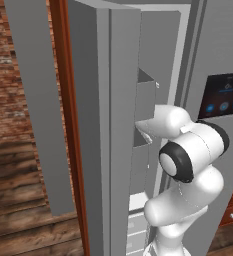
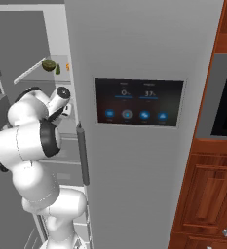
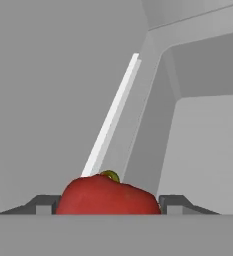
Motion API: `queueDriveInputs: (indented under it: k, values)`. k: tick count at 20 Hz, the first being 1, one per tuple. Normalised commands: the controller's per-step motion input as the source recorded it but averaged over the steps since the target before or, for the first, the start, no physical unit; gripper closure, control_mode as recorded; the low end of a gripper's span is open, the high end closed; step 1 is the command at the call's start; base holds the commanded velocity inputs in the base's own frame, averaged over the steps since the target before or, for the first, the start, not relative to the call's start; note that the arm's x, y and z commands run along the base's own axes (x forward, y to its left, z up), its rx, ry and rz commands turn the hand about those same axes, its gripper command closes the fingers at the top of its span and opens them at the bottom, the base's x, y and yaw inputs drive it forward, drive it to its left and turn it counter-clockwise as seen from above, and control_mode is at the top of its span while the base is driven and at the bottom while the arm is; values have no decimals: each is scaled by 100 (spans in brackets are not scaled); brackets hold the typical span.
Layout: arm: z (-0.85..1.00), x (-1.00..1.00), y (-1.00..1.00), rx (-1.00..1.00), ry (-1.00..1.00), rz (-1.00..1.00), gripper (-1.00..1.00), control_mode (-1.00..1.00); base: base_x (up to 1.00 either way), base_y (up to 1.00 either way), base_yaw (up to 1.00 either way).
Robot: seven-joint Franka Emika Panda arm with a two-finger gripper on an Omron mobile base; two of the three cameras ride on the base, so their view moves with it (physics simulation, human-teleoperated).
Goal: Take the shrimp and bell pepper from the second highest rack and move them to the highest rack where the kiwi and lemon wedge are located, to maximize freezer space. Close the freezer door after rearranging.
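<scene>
The red bell pepper with its green stem sits right in front of the hand, and my gripper is shut on it, one dark fingertip against each side. Grey walls of the freezer stand behind it. In the right base view my arm reaches into the open freezer below the highest rack. On that shelf lie the kiwi, the lemon wedge and a tiny orange piece, the shrimp. The freezer door stands open at the left.
The other fridge door with its black touch panel is shut, close to the right of my arm. Bins hang on the inside of the open door. Wooden cabinets stand further right, a brick wall at the left.
</scene>
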Motion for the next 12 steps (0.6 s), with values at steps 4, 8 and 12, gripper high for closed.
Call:
queueDriveInputs:
  k: [4, 8, 12]
  values:
    - [0, 0, -19, -4, -1, -5, 100, -100, 0, 0, 0]
    - [0, 0, -36, 0, 0, 0, 100, -100, 0, 0, 0]
    - [0, 0, -42, 0, 1, 0, 100, -100, 0, 0, 0]
